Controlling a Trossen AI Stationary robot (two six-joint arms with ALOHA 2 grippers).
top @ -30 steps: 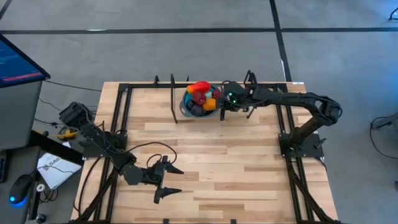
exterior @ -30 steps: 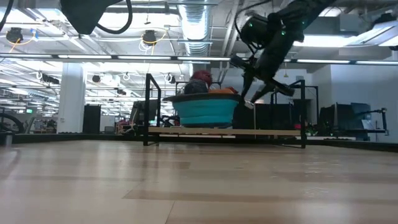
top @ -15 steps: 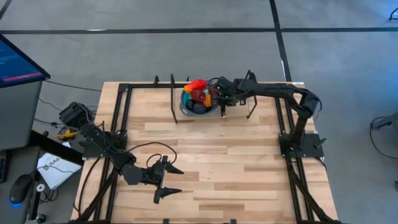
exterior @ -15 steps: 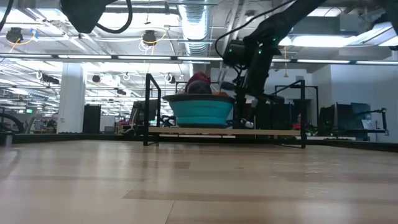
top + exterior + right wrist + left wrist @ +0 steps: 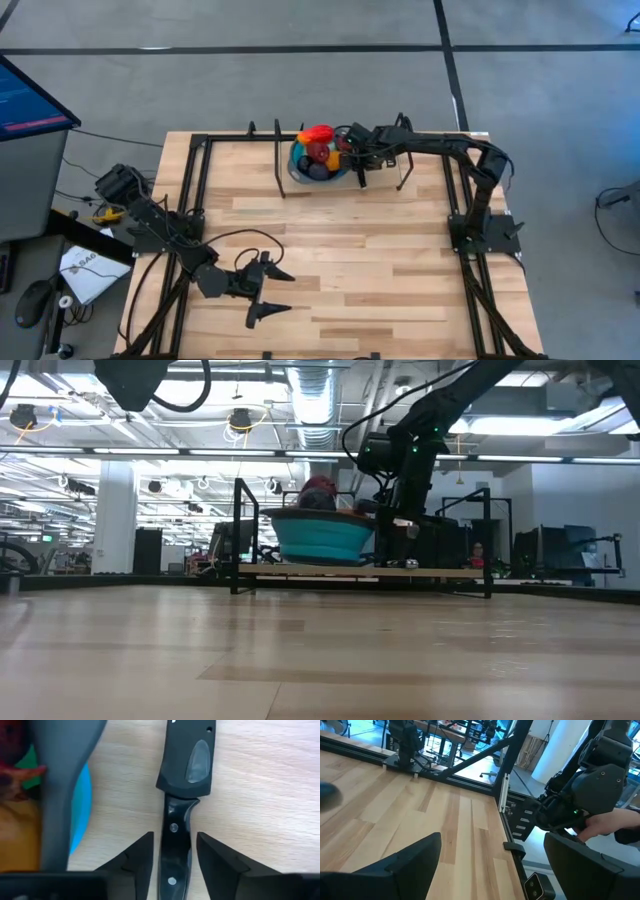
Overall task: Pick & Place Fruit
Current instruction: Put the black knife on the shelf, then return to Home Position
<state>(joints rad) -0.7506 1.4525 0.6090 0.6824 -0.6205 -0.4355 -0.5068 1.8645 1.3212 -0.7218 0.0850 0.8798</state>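
Several smooth, rounded toy fruit pieces (image 5: 320, 152), red, orange, maroon and dark purple, heaped in a round blue plastic bowl (image 5: 297, 172) at far middle of the pale plank wooden table (image 5: 350, 250); long axes not discernible in the heap. Right gripper (image 5: 352, 160) at bowl's right rim, dark fingers narrowly spread. Left gripper (image 5: 285, 290) near left, pointing right, spread wide, empty.

A pale wooden table (image 5: 350, 250) of butcher-block planks carries a black metal frame (image 5: 200, 170) round its edges. Near the far edge sits a round blue bowl (image 5: 300, 172) heaped with fruit (image 5: 320, 150). Both arm bases stand on it.
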